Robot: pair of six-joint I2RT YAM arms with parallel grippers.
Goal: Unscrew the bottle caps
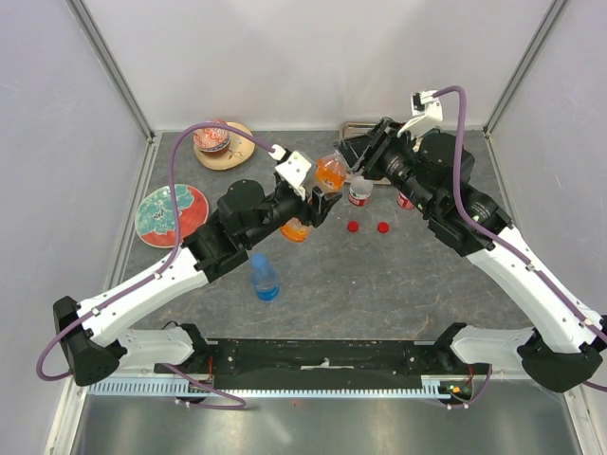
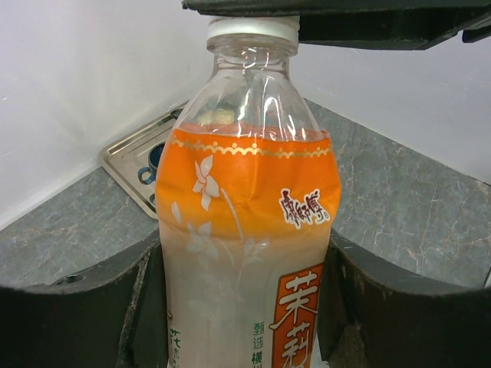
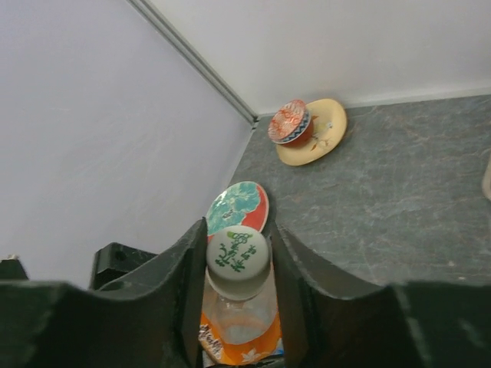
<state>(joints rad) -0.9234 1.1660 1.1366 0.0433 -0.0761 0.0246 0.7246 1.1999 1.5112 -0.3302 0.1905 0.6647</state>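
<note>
My left gripper (image 2: 245, 307) is shut on the body of the orange-labelled bottle (image 2: 249, 230) and holds it tilted above the table (image 1: 330, 173). Its white cap (image 3: 238, 251) sits on the neck. My right gripper (image 3: 238, 264) is shut on that cap, with a finger against each side; in the top view it is at the bottle's top (image 1: 343, 159). Two red caps (image 1: 353, 227) (image 1: 383, 227) lie loose on the table. A capless clear bottle with a red label (image 1: 359, 192) stands near them. Another (image 1: 405, 201) is partly hidden by the right arm. The blue-tinted bottle (image 1: 265, 277) stands in front of the left arm.
A red and teal plate (image 1: 171, 214) lies at the left. A patterned bowl (image 1: 212, 138) sits on a yellow plate (image 1: 237, 152) at the back left. A metal tray (image 2: 134, 157) holding a blue cup (image 2: 153, 161) lies in the back corner.
</note>
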